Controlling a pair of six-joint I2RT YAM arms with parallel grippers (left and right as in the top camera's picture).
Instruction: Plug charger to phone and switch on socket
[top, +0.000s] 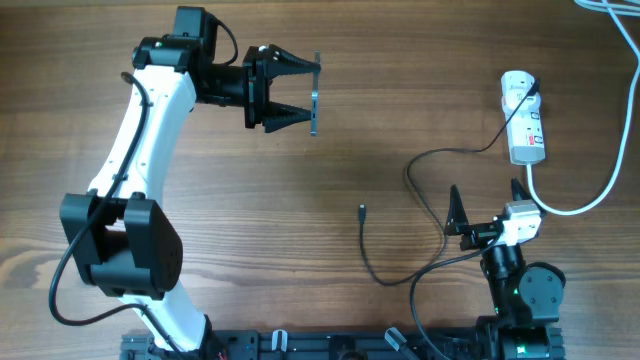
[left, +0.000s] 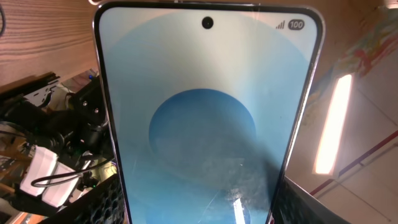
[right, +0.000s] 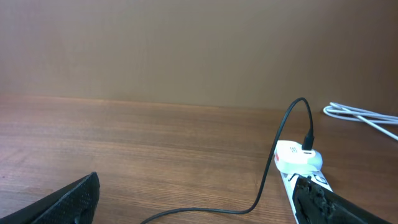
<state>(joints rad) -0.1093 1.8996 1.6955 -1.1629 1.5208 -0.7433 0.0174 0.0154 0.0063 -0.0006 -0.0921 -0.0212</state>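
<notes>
My left gripper (top: 305, 95) is shut on the phone (top: 314, 95) and holds it on edge above the table at the upper left. In the left wrist view the phone's light blue screen (left: 205, 124) fills the frame between the fingers (left: 205, 219). The white socket (top: 525, 125) lies at the far right. The black charger cable (top: 372, 262) runs from the socket in loops, and its free connector tip (top: 362, 210) lies on the table mid-right. My right gripper (top: 487, 203) is open and empty, just below the socket. The right wrist view shows the socket (right: 298, 155) and the cable (right: 273, 168) between its open fingers (right: 205, 211).
A thick white cord (top: 600, 190) leaves the socket and curves off the top right edge; it also shows in the right wrist view (right: 360, 115). The table is brown wood (top: 400, 90). A black rail (top: 300, 345) runs along the front edge.
</notes>
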